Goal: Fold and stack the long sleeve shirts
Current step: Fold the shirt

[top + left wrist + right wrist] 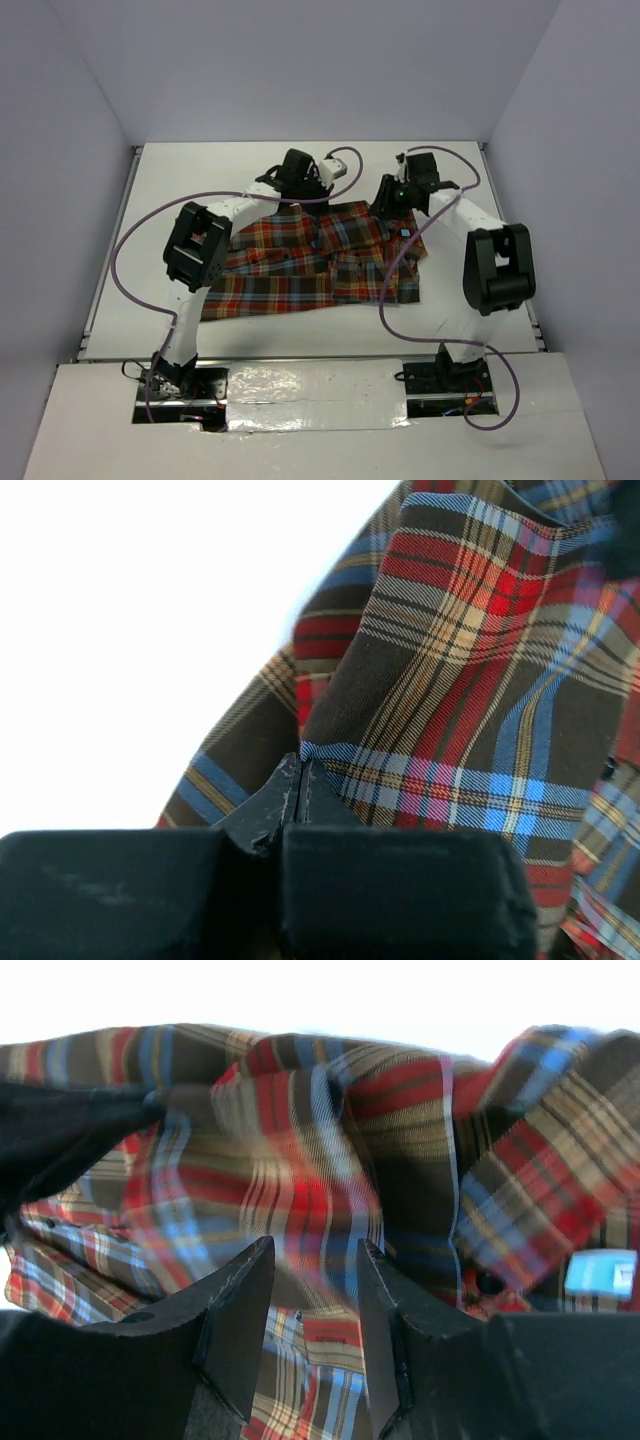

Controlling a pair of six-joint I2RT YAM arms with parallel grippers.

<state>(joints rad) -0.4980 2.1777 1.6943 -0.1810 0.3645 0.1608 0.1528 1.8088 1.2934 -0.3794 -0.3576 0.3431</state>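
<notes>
The plaid long sleeve shirt (290, 270), in red-orange, brown and light blue checks, lies crumpled on the white table (180, 180). Its far part is raised and bunched between the two grippers. My left gripper (305, 190) is at the shirt's far edge. In the left wrist view it (300, 765) is shut on a corner of the plaid cloth (470, 680). My right gripper (386, 203) is over the shirt's far right part. In the right wrist view it (315, 1255) is open, with a blurred fold of the shirt (300, 1140) just beyond its fingertips. A light blue neck label (600, 1272) shows at the right.
The right arm's purple cable (388, 275) hangs across the shirt's right side. The left arm's cable (125, 250) loops over the table's left part. Grey walls enclose the table at the left, back and right.
</notes>
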